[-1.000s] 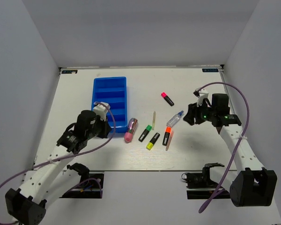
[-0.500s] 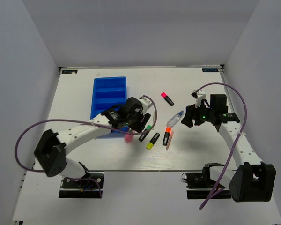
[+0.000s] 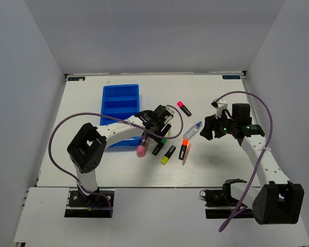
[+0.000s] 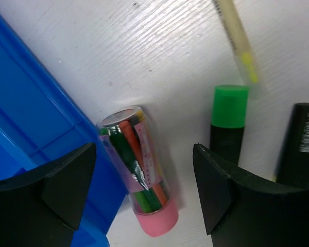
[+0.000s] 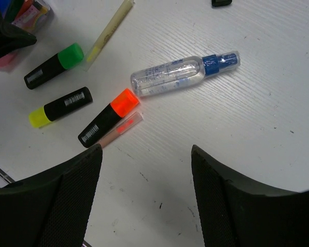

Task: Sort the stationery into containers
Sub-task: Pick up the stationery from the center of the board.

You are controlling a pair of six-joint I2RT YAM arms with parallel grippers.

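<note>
**Both grippers spread wide, all the stationery out on the table**

Closest to the arm bases, the yellow highlighter [image 3: 168, 155] lay on the white table [image 3: 221, 164] with its yellow tip nearest me. Just to its right was the orange highlighter [image 3: 183, 149], and a thin pinkish stick [image 5: 121, 128] ran along that one's right side. Over to the left lay the fat pen case, clear-bodied with a pink cap at its near end. It sat just beside the outer wall of the blue tray [image 3: 118, 92], at the tray's near right corner, and I could not tell whether the two touched. The green highlighter [image 3: 159, 146] lay between the pen case and the yellow one.

The left gripper [image 4: 143, 149] hung low over the pen case, its fingers [image 4: 56, 190] spread well apart on either side and gripping nothing. A thin yellow stick [image 4: 237, 41] lay just beyond the green tip.

Off to the right, the right gripper [image 5: 146, 152] hovered above bare table, its fingers also wide apart with nothing between them. The clear tube [image 3: 193, 130] lay between it and the highlighters, blue cap pointing away and its other end close to the orange tip.

Farther back, the pink highlighter [image 3: 184, 108] lay alone. The tray stretched away on the left, cross-walls splitting it into compartments
</note>
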